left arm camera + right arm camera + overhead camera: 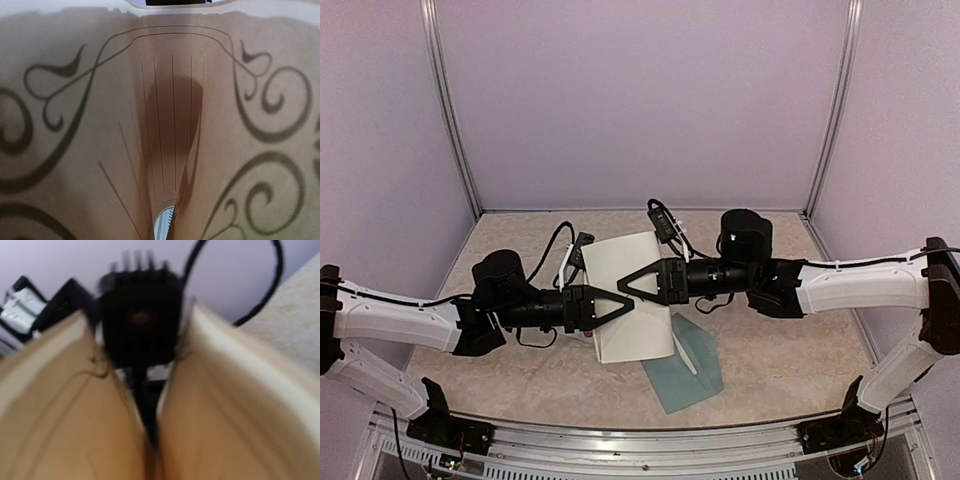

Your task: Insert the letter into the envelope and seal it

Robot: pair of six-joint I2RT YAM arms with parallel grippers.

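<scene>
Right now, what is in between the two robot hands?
The white letter is between them: the left gripper and the right gripper point at its middle from either side. The top view shows it best.

Left gripper (pixel 623 305) faces right gripper (pixel 624 284), tips close.

Envelope (pixel 682 385) partly under letter (pixel 625 340) (top view)
</scene>
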